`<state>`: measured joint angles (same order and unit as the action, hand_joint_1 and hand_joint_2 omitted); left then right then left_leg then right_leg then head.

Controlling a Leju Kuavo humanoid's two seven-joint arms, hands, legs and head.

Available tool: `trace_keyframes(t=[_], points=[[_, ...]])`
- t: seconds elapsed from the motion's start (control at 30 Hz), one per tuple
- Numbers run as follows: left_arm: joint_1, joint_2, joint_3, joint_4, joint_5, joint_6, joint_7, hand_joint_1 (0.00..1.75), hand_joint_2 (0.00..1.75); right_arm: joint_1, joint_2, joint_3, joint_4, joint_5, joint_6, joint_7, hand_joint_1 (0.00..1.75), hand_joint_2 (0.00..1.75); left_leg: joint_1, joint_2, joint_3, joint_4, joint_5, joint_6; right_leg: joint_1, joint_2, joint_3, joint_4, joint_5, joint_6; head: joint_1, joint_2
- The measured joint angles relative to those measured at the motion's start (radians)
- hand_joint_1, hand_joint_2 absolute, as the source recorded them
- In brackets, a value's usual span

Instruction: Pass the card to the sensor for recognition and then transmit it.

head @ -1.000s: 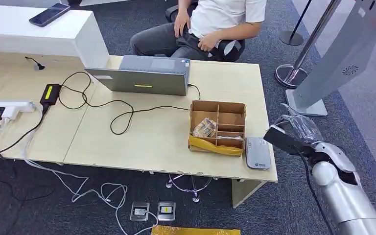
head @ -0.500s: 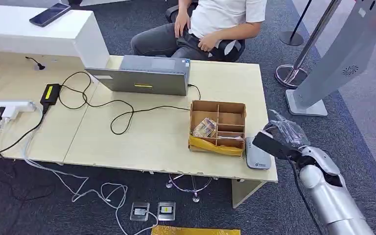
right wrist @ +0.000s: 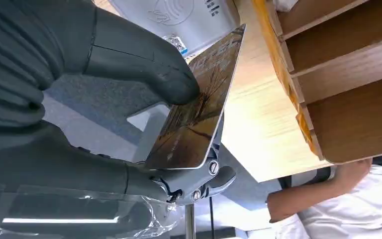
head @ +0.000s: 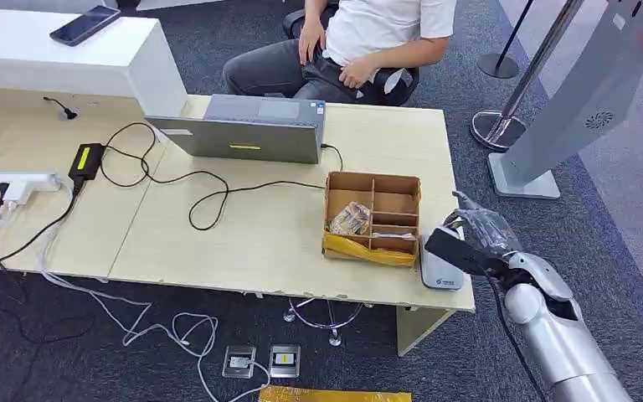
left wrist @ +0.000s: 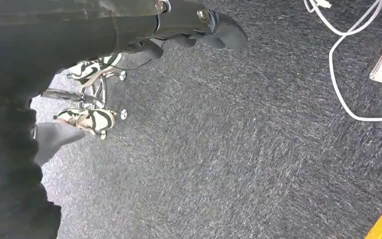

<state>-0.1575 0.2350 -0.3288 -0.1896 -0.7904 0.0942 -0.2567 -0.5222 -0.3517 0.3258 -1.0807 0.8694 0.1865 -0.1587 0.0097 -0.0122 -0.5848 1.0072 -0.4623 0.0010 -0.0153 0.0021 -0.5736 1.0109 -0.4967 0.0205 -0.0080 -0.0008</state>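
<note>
Dark rubbery fingers point(right wrist: 144, 69) of my right hand point(head: 481, 239) pinch the card point(right wrist: 196, 107): the thick thumb presses one glossy face, and the darker fingers back it from the other side, so the hand is grasping the card and nothing else. From the head view the card point(head: 450, 249) juts out of the hand toward the desk, its long axis running from my hand toward the sensor point(head: 440, 264), its free short edge leading. That sensor, a flat grey reader, lies at the desk's near right corner, touching or just beside the cardboard box point(head: 373, 218). The card's leading end hangs over the sensor's right edge, tilted rather than flat; I cannot tell whether it touches. In the right wrist view the sensor point(right wrist: 179, 20) sits just past the card's far corner. I judge the coming move as lowering and levelling the card onto the reader's face. My right hand is plainly the nearer one. My left hand point(left wrist: 199, 32) hangs over grey carpet point(left wrist: 229, 149), fingers wide open with nothing in them. A seated person point(head: 368, 42) waits behind the desk point(head: 243, 234).
</note>
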Motion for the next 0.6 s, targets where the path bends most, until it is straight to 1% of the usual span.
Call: trace_keyframes(t=[0.47, 0.6], points=[[0.001, 0.0, 0.01, 0.0, -0.006, 0.002, 0.0, 0.0, 1.75, 0.026, 0.004, 0.008, 0.01, 0.008, 0.034, 0.018, 1.75, 1.75, 0.0, 0.0, 0.0, 0.0, 0.0, 0.0, 0.0, 0.0, 0.0, 0.0, 0.0, 0.0, 0.0, 0.0], [0.002, -0.001, 0.02, 0.0, -0.006, 0.008, 0.002, 0.0, 1.75, 0.026, 0.008, 0.01, 0.024, 0.019, 0.032, 0.011, 1.75, 1.75, 0.0, 0.0, 0.0, 0.0, 0.0, 0.0, 0.0, 0.0, 0.0, 0.0, 0.0, 0.0, 0.0, 0.0]])
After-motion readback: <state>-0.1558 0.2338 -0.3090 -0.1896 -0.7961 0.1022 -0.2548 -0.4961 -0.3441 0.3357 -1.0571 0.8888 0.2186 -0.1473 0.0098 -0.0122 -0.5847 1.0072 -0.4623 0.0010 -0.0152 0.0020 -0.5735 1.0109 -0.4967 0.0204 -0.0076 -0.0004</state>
